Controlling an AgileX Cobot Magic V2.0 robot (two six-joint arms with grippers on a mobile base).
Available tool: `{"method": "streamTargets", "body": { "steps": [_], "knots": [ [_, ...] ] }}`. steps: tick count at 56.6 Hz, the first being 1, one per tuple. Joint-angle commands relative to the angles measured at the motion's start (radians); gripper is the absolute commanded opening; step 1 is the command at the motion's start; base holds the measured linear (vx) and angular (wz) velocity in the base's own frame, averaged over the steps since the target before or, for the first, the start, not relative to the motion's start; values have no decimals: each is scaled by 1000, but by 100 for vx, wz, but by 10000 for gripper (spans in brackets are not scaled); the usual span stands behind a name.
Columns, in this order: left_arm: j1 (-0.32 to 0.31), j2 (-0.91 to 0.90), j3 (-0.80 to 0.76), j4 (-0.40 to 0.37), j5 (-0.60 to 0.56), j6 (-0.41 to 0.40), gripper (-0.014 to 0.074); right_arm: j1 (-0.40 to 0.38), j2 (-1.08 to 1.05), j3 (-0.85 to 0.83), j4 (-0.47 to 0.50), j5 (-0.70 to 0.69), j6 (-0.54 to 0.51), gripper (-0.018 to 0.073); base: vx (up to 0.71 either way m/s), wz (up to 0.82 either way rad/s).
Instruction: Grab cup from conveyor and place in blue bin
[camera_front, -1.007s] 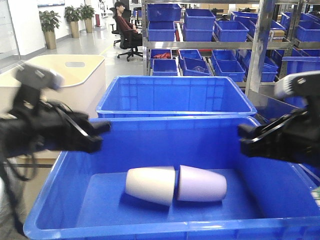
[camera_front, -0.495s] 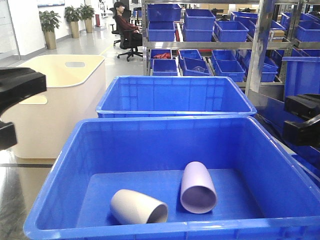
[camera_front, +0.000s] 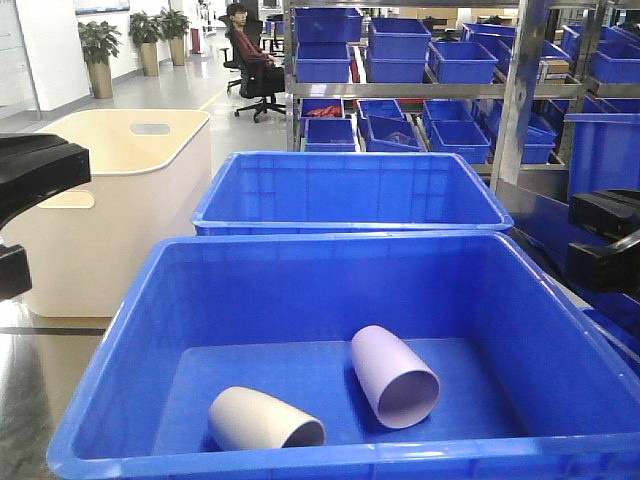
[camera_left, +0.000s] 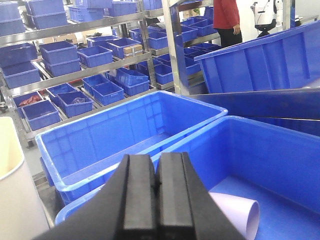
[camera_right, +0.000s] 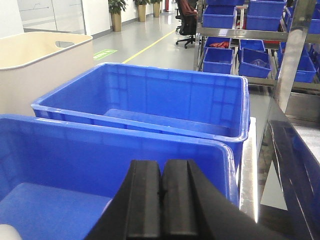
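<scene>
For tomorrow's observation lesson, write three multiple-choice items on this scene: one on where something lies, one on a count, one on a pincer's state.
1. Where do the cups lie?
A. On the floor of the nearest blue bin
B. In the cream tub
C. On a shelf

2. How many cups are in that bin?
A. One
B. Two
C. Four

3. How do the left pincer's jaws stand?
A. Wide apart
B. Pressed together with nothing between
C. Clamped on a cup

Answers:
1. A: the lilac cup and the off-white cup both lie on their sides inside the nearest blue bin.
2. B: only those two show there.
3. B: the left wrist view shows the left pincer with its black pads meeting and nothing held.
</scene>
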Motion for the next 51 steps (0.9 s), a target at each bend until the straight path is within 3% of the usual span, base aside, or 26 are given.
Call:
{"method": "streamTargets", "body": {
  "steps": [1,7,11,18,27,39,43,51],
  "knots": [
    [-6,-9,-25,-23,-64,2,-8,-1,-13,-32,-9,-79,-5,-12,0,0],
    [-6,-29,-16,9,-52,-7,-6,-1,-13,-32,-9,-79,-5,-12,0,0],
    [-6,-73,32,59,-83,-54,-7,-1,-13,-32,-9,-79,-5,-12,0,0],
    [-6,-206,209,247,-185,-272,-6,-1,-13,-32,-9,-79,-5,-12,0,0],
    [-6,-441,518,547,-312,-642,-6,-1,-13,-32,-9,-79,-5,-12,0,0],
    [63,-727,836,819,-273,-951,-6,-1,-13,-32,-9,-79,-5,-12,0,0],
    [108,-814,919,851,-239,-1029,-6,-1,-13,-32,-9,-79,-5,-12,0,0],
    [208,-987,1080,840,-251,-1045,-6,-1,-13,-32,-9,-79,-5,-12,0,0]
  ]
}}
